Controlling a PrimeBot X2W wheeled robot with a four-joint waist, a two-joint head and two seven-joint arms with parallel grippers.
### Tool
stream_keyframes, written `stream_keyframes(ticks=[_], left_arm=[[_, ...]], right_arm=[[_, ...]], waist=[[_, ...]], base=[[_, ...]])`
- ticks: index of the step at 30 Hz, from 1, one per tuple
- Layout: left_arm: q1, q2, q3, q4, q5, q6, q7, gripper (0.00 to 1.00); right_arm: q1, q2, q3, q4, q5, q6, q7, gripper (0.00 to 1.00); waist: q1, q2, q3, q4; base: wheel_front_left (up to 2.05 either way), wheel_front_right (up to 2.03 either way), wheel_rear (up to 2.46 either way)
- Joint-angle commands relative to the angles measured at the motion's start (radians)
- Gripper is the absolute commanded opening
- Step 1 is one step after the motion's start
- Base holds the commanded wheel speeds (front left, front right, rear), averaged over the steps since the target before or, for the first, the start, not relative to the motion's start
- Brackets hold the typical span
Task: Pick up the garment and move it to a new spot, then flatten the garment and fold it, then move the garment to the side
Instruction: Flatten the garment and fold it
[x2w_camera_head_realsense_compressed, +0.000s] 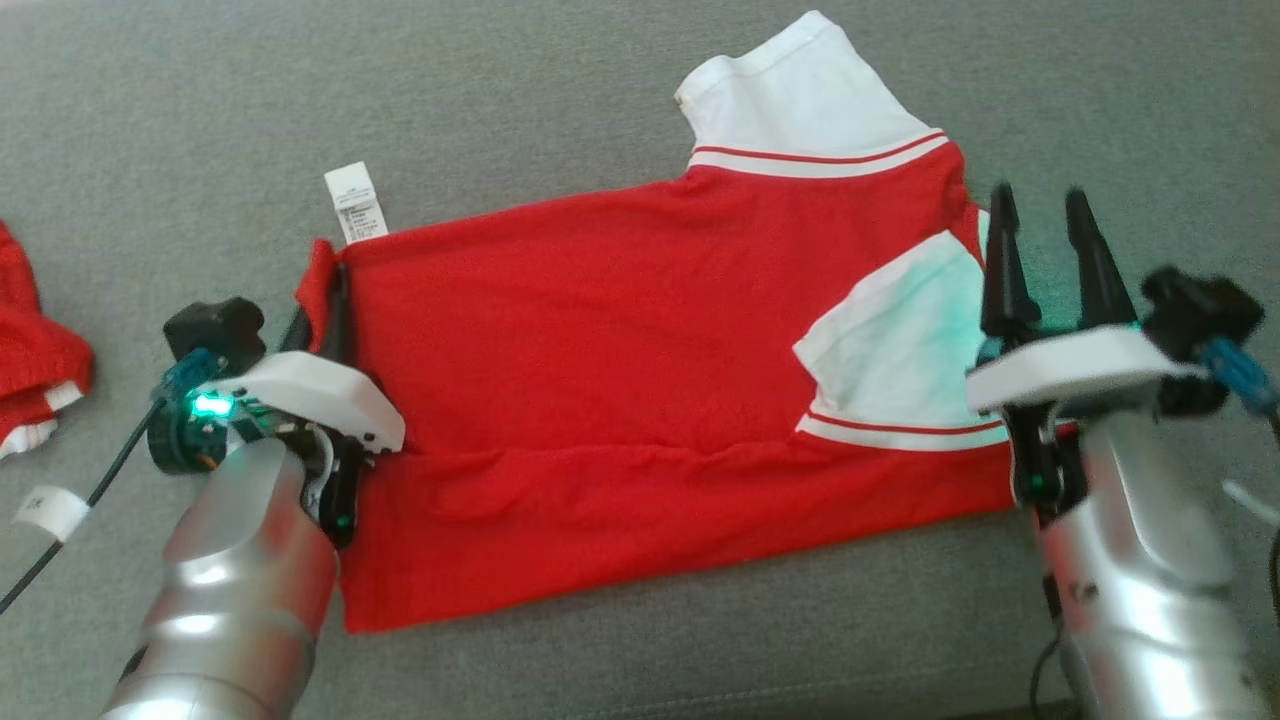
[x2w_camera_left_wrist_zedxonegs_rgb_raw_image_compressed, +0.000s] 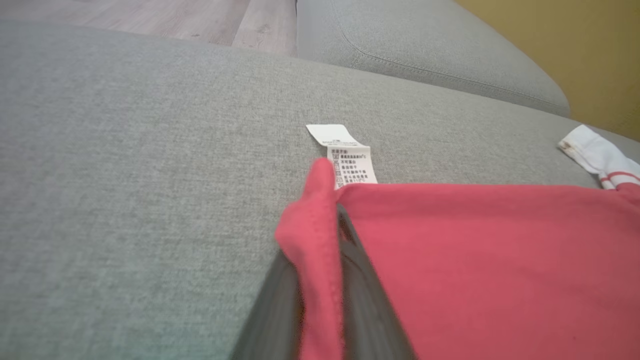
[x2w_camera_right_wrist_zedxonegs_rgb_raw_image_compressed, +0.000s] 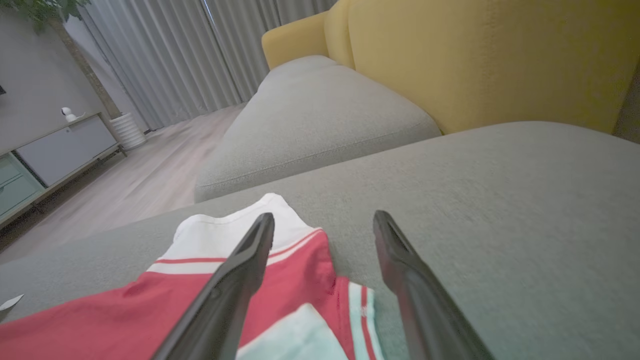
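Head view: garment (x2w_camera_head_realsense_compressed: 620, 400) lies spread on the grey cushion (x2w_camera_head_realsense_compressed: 200, 120), hem end toward the left arm, shoulder end toward the right arm
Left gripper (x2w_camera_head_realsense_compressed: 322, 300): clamped on the hem corner just below the care label (x2w_camera_head_realsense_compressed: 355, 203); left wrist view shows red cloth pinched between its fingers
Right gripper (x2w_camera_head_realsense_compressed: 1038, 200): jaws wide apart, nothing held, hovering at the shoulder end by the near sleeve (x2w_camera_head_realsense_compressed: 900, 340)
Done: you look past pick-and-place and flattening; fold begun, near sleeve turned in over the body
Left: far sleeve (x2w_camera_head_realsense_compressed: 800, 90) sticks out past the top edge; main fold and move to the side not yet done
Edges: near long edge lies close to the cushion front, so you have little slack there
Room: bare cushion beyond the garment; left is tighter, second red cloth (x2w_camera_head_realsense_compressed: 35, 370) and a cable (x2w_camera_head_realsense_compressed: 110, 480) sit there; yellow backrest (x2w_camera_right_wrist_zedxonegs_rgb_raw_image_compressed: 475, 55) bounds the right
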Motion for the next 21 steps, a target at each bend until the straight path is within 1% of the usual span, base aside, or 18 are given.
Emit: stream_keyframes(ticks=[1,5,10,15,21], left_arm=[[-0.031,0.043,0.012,-0.018,-0.005,0.002,-0.014,0.0],[-0.044,0.057,-0.024,-0.019,-0.002,0.002,-0.036,0.0],[-0.07,0.055,-0.042,-0.052,0.04,0.002,-0.046,0.0],[-0.068,0.013,-0.059,-0.126,0.087,0.002,-0.047,0.0],[-0.088,-0.038,-0.11,-0.164,0.099,0.002,-0.047,0.0]], right_arm=[[-0.036,-0.006,0.032,-0.02,-0.009,0.003,-0.006,1.0],[-0.123,-0.033,0.067,0.033,-0.013,0.003,0.013,1.0],[-0.262,-0.078,0.11,0.133,-0.001,0.003,0.132,1.0],[-0.407,-0.132,0.148,0.257,0.01,0.003,0.28,1.0],[-0.549,-0.173,0.151,0.405,-0.01,0.003,0.421,1.0]], waist=[[-0.0001,0.0,0.002,0.006],[-0.0001,0.0,0.008,0.034],[-0.0001,0.0,0.025,0.088],[-0.0001,0.0,0.053,0.152],[-0.0001,0.0,0.101,0.221]], base=[[0.0,0.0,0.0],[0.0,0.0,0.0],[0.0,0.0,0.0],[0.0,0.0,0.0],[0.0,0.0,0.0]])
